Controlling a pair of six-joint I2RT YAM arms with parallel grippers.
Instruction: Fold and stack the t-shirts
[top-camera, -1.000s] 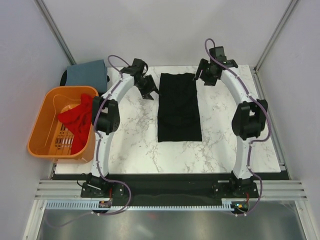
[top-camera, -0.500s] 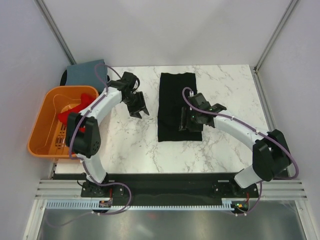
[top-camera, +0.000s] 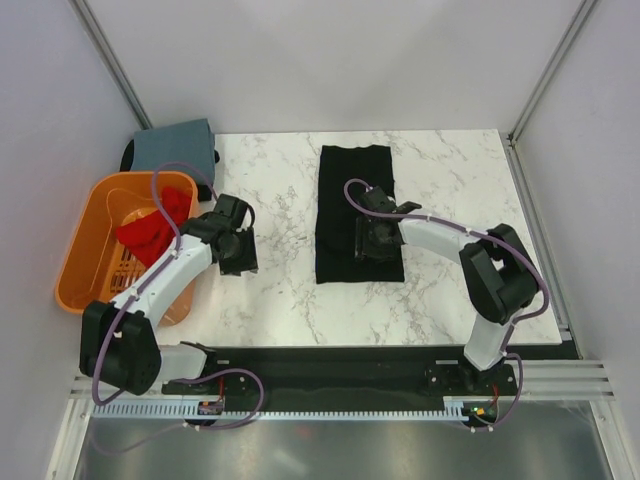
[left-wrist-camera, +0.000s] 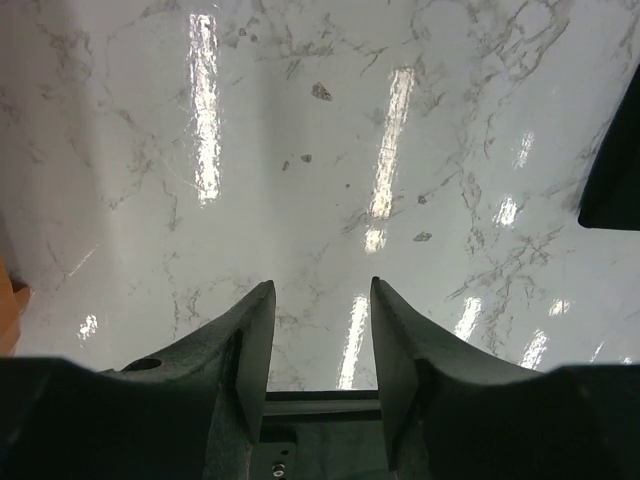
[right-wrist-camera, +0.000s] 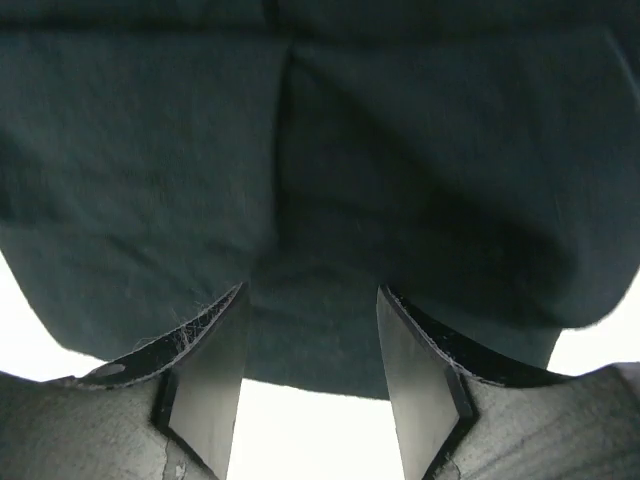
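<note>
Hovering over the part-folded black t-shirt (top-camera: 355, 190), the right gripper (right-wrist-camera: 312, 300) stood parted; the left gripper (left-wrist-camera: 320, 300) gaped empty over the marble table (top-camera: 290, 290). The red t-shirt (top-camera: 150, 232) lay in the orange basket (top-camera: 80, 245), the blue-grey t-shirt (top-camera: 175, 147) at the back left, stacked on dark cloth.

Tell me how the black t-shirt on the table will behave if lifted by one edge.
The black t-shirt will probably droop and unfold, being soft cloth folded flat. It likely slides easily, since the marble table looks glossy. Its thin flat layers suggest little weight.
</note>
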